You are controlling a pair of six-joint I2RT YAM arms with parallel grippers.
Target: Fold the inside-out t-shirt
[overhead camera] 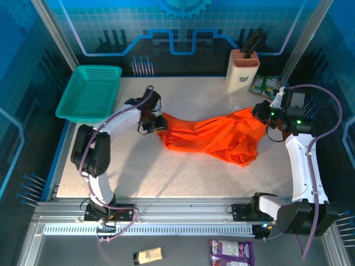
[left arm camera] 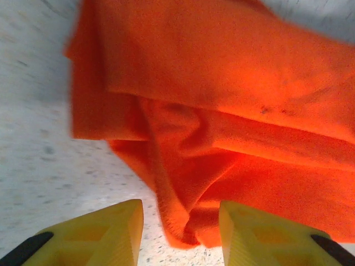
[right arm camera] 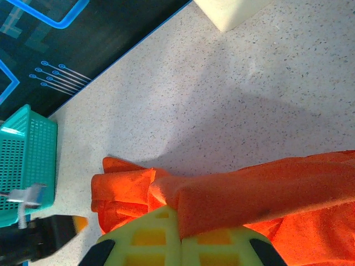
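Note:
The bright orange t-shirt (overhead camera: 211, 136) lies bunched in a long strip across the middle of the table. My left gripper (overhead camera: 152, 123) is at its left end. In the left wrist view the yellow fingers (left arm camera: 105, 233) stand apart, so the left gripper (left arm camera: 181, 233) is open. A crumpled end of the t-shirt (left arm camera: 222, 83) rests on the table between them, touching neither finger. My right gripper (overhead camera: 259, 111) holds the shirt's right end raised high. In the right wrist view the right gripper (right arm camera: 180, 235) is shut, with a fold of the t-shirt (right arm camera: 266, 194) pinched in it.
A teal mesh basket (overhead camera: 89, 91) sits at the back left corner, also seen as the teal basket (right arm camera: 25, 160). A cream knife block (overhead camera: 242, 69) and a green packet (overhead camera: 265, 86) stand at the back right. Bare speckled tabletop (overhead camera: 183, 177) spreads in front of the shirt.

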